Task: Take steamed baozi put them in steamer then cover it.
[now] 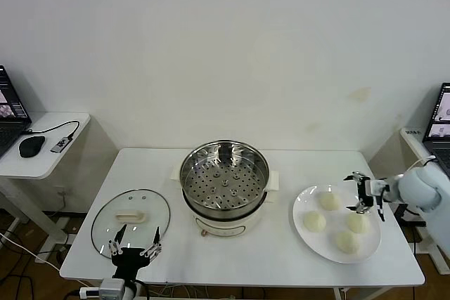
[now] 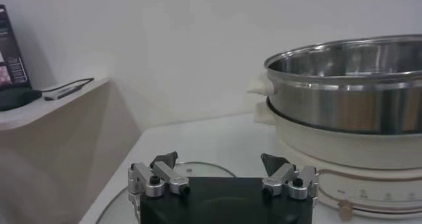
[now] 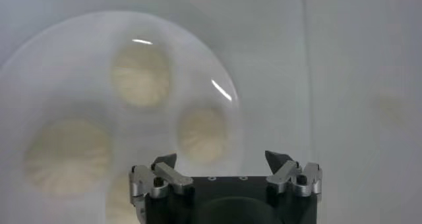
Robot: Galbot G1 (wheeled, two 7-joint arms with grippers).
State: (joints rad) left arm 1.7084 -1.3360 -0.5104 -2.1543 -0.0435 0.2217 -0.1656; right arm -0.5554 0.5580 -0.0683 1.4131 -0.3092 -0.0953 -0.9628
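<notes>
While my right gripper point(image 1: 365, 193) hovers open above the plate point(image 1: 304, 233) of four steamed baozi point(image 1: 313, 221), my left gripper point(image 1: 133, 244) waits open by the cover point(image 1: 105, 223); steamer point(image 1: 223, 173) uncovered, mid-table point(image 1: 281, 261)

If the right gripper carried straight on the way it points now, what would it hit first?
Probably the flat white plate or one of the round cream-white steamed buns on it: the open right gripper points down over the plate's far right edge. Depth is unclear.
</notes>
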